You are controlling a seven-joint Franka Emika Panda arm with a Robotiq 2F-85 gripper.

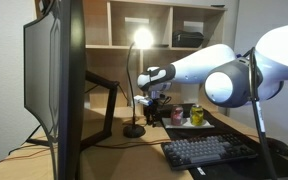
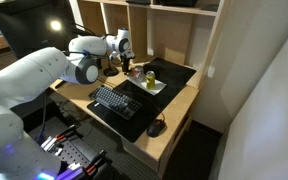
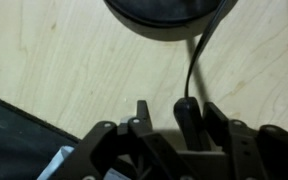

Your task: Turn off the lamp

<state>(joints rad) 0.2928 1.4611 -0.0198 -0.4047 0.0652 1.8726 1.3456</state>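
Observation:
The slim black lamp stands on the wooden desk with its small head lit point(image 1: 143, 37), and its thin stem curves down to the round base point(image 1: 134, 130). In the wrist view the base point(image 3: 169, 14) is at the top, and its cord runs down to a black inline switch point(image 3: 187, 118). My gripper point(image 3: 177, 108) is low over the desk just beside the base. Its fingers are apart with the switch between them, close to one finger and clear of the other. The gripper also shows in both exterior views point(image 1: 150, 100) point(image 2: 124, 63).
A large monitor point(image 1: 54, 80) on a thick black arm point(image 1: 109, 100) stands beside the lamp. A keyboard point(image 1: 209, 152) lies on a dark mat, and a mouse on the wood beside it. A tray with cans point(image 1: 194, 116) sits beside the gripper. Shelves point(image 1: 174, 25) rise at the back.

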